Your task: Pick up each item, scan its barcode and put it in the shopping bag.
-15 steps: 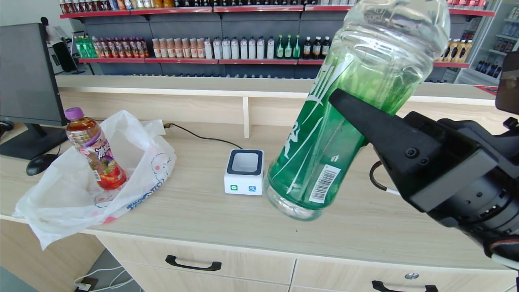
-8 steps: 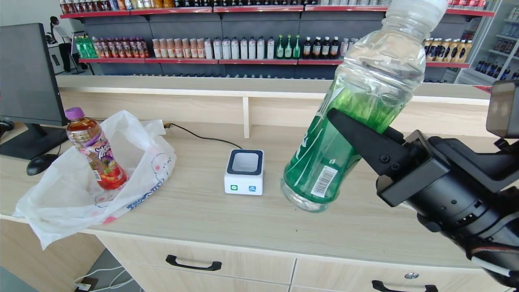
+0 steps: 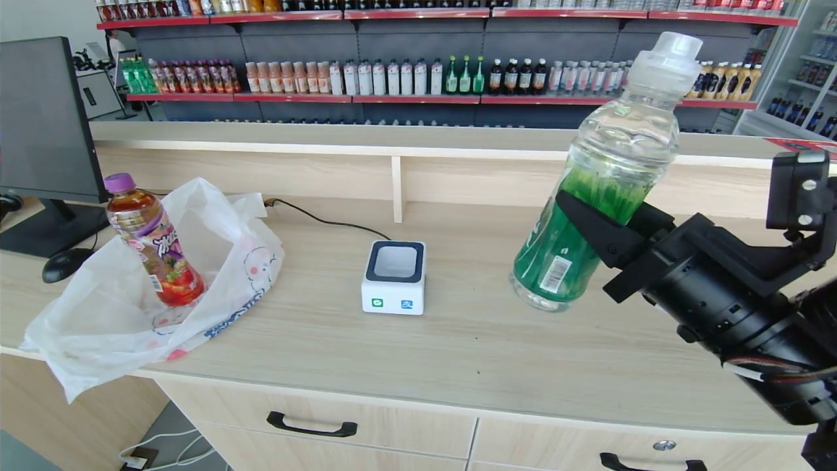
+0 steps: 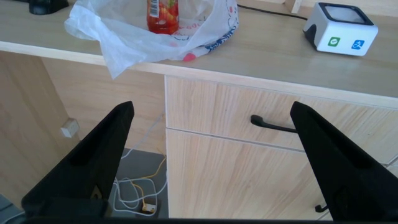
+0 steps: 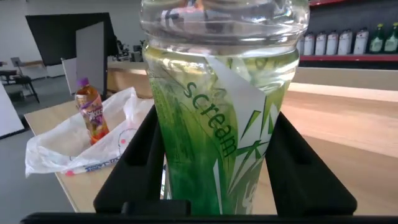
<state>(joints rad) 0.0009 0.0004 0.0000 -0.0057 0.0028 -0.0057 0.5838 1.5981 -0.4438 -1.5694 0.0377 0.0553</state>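
The green bottle (image 3: 621,144) hangs tilted above the table (image 3: 458,353), right of the scanner (image 3: 394,277) and apart from it, cap leaning away from the scanner and the barcode facing the robot. The right gripper (image 3: 592,219) pinches its green middle between both fingers (image 5: 140,155). Left of the scanner lies the bag (image 3: 98,314), with a red tea bottle (image 3: 152,242) leaning in its mouth. The left gripper (image 4: 211,155), fingers (image 4: 93,162) spread and holding nothing, sits lower than the scanner, before the drawers (image 4: 236,155).
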